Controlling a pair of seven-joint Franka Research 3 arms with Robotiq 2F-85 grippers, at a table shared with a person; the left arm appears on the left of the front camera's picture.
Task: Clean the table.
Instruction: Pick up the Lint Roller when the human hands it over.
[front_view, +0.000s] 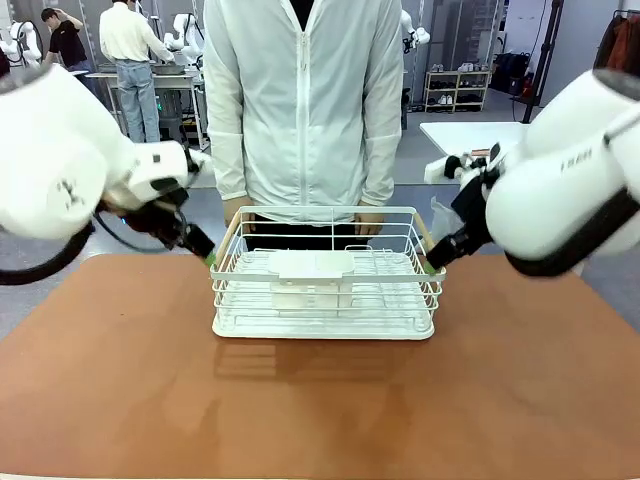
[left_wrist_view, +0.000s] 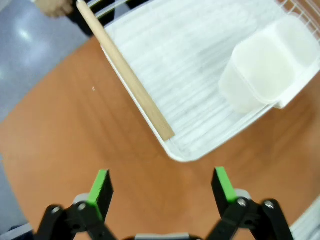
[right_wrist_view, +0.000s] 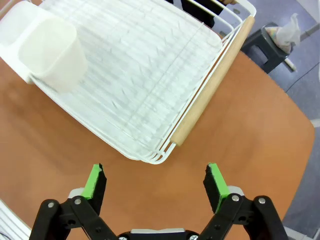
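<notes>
The table (front_view: 320, 400) has a bare terracotta top. On its far half stands a white wire basket (front_view: 325, 290) with a white cup holder (front_view: 312, 272) clipped to its front side. My left gripper (front_view: 207, 256) hovers by the basket's left wooden handle (left_wrist_view: 127, 75). In the left wrist view that gripper (left_wrist_view: 162, 186) is open and empty, just short of the handle's end. My right gripper (front_view: 432, 262) is at the right wooden handle (right_wrist_view: 210, 92). In its wrist view this gripper (right_wrist_view: 155, 181) is open too, with nothing between the pads. A person's hands (front_view: 236, 211) hang behind the basket's far rim.
The person in a white jacket (front_view: 300, 100) stands at the table's far edge, directly behind the basket. A dark stool with a plastic bag (right_wrist_view: 272, 40) sits on the grey floor beyond the table's right corner. A white-topped table (front_view: 470, 135) stands at the back right.
</notes>
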